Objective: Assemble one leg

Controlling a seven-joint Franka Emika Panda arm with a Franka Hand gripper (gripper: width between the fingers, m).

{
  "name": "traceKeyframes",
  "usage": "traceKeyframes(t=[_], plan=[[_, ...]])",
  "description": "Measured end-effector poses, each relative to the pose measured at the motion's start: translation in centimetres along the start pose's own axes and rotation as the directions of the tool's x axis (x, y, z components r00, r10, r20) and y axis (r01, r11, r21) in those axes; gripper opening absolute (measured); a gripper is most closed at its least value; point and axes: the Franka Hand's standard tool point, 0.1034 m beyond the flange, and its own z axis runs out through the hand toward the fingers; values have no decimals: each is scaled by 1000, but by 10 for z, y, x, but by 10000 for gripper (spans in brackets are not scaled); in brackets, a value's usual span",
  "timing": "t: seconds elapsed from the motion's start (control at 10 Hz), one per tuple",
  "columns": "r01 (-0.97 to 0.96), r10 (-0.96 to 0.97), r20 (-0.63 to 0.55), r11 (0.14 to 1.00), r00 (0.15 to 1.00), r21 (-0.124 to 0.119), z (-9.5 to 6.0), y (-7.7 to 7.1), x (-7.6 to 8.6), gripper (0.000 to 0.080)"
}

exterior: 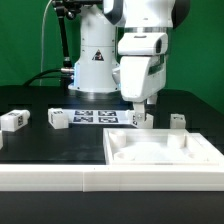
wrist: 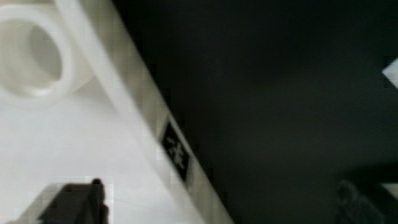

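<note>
Several small white legs with tag markers stand on the black table in the exterior view: one (exterior: 12, 120) at far left, one (exterior: 58, 119) left of middle, one (exterior: 141, 118) right under the arm, and one (exterior: 178, 122) further right. My gripper (exterior: 139, 104) hangs low over the far edge of the large white panel (exterior: 160, 150), just above the third leg. In the wrist view the gripper (wrist: 222, 205) is open. One finger (wrist: 71, 205) is over the panel (wrist: 71, 130), the other over the dark table. The panel's tagged edge lies between them. Nothing is held.
The marker board (exterior: 95, 117) lies flat in front of the robot base. A long white rail (exterior: 60, 180) runs along the table's front. A round recess (wrist: 27, 55) shows in the panel. A white bit (wrist: 391, 72) sits at the wrist view's edge.
</note>
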Motion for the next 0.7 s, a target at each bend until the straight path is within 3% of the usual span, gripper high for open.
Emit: traceKeyframes(t=[0.3,0.5,0.7], plan=[[-392,392,-6,920,920,19,2,-20,17,648],[-536,536,-3,844,844,30,5,-30,25,648],[-606,607,-1,794,795,35,5,-29,25,648]])
